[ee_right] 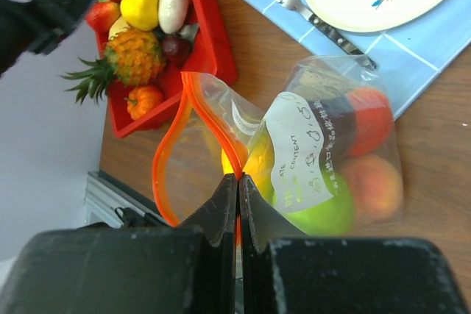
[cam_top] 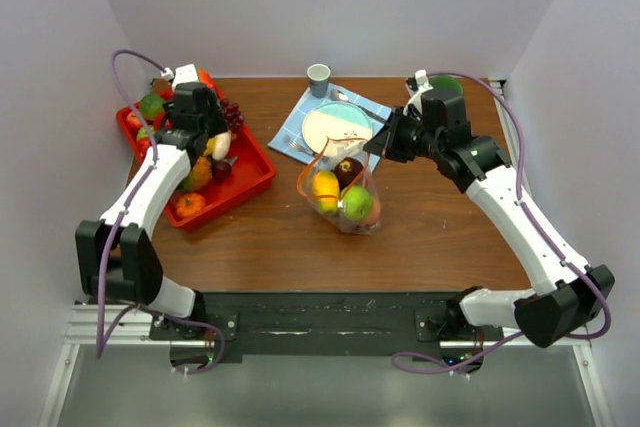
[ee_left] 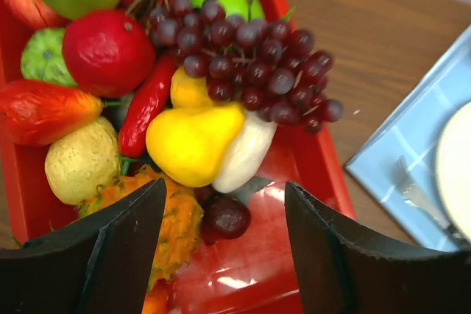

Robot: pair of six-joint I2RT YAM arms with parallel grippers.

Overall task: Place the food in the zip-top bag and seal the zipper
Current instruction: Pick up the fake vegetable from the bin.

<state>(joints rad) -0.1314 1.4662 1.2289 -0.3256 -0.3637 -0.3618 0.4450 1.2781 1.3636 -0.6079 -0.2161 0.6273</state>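
Note:
The zip-top bag [cam_top: 345,197] stands mid-table, its mouth held wide. Inside lie a green apple [ee_right: 324,211], a peach [ee_right: 372,185], and a yellow and a dark piece. My right gripper [ee_right: 238,178] is shut on the orange zipper [ee_right: 165,152] at the bag's rim, beside the white label [ee_right: 298,148]. My left gripper [ee_left: 224,189] hangs open over the red tray [ee_left: 324,174] of food, nothing between its fingers. Below it lie a dark round fruit [ee_left: 224,215], a yellow pear [ee_left: 191,141], a white piece [ee_left: 246,152], purple grapes [ee_left: 250,64] and a red apple [ee_left: 107,49].
A plate [cam_top: 335,127] rests on a blue napkin [cam_top: 295,122] behind the bag, with a fork [ee_right: 309,16] beside it. A small cup [cam_top: 318,77] stands at the back. The red tray [cam_top: 255,172] fills the left side of the table.

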